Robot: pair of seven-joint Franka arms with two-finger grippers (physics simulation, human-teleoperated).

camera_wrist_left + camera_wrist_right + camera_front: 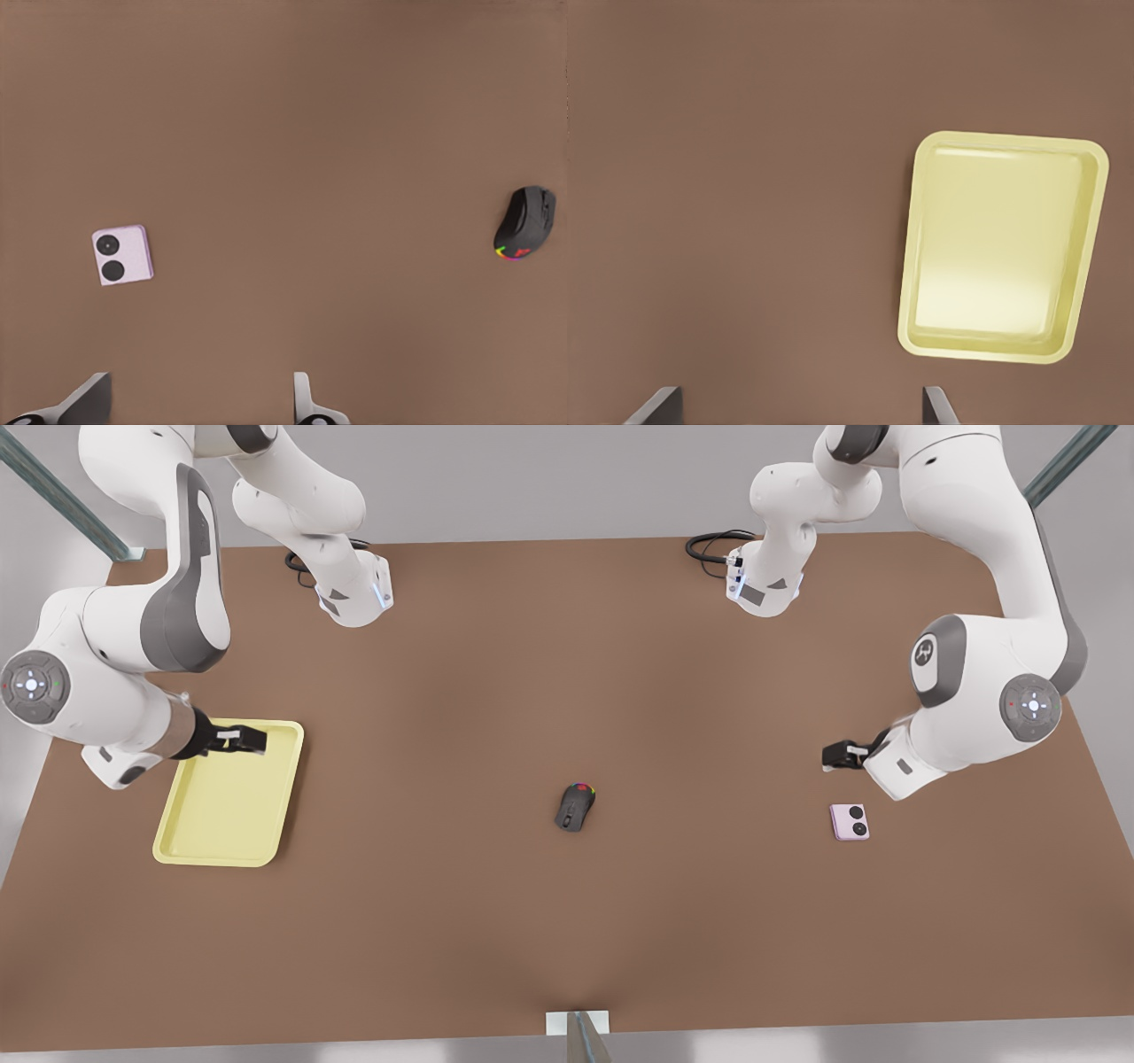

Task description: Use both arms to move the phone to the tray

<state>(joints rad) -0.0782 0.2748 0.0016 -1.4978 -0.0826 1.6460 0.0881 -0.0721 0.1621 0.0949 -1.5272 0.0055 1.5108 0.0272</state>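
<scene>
Progress: nothing of the move is looking done; the phone [850,821] is lying flat on the desk [567,921] at the right of the front view, well apart from the tray [182,841] at the left of that view.
Phone: it is resting face up with its two black circles showing, ungrasped, near the left edge of the left wrist frame [122,254].
Tray: it is sitting with nothing in it, seen whole in the right half of the right wrist frame [1001,248].
Left tool [837,755]: it is hanging above the desk just up-frame of the phone at the front view's right, its fingers [303,398] spread wide and grasping nothing.
Right tool [252,740]: it is hovering over the upper part of the tray at the front view's left, released as well, with its fingers [937,409] parted and nothing between them; this arm is waiting.
Computer mouse [575,807]: it is lying mid-desk between phone and tray, also at the right edge of the left wrist frame [524,223].
Left to do, as I judge it: the grasp, the carry, probably a hand-over, and the placing on the tray.
Hard to make out: both wrist frames are cutting the fingers off at the bottom edge, so only their tips are showing; the height of each tool above the desk is hard to judge.
</scene>
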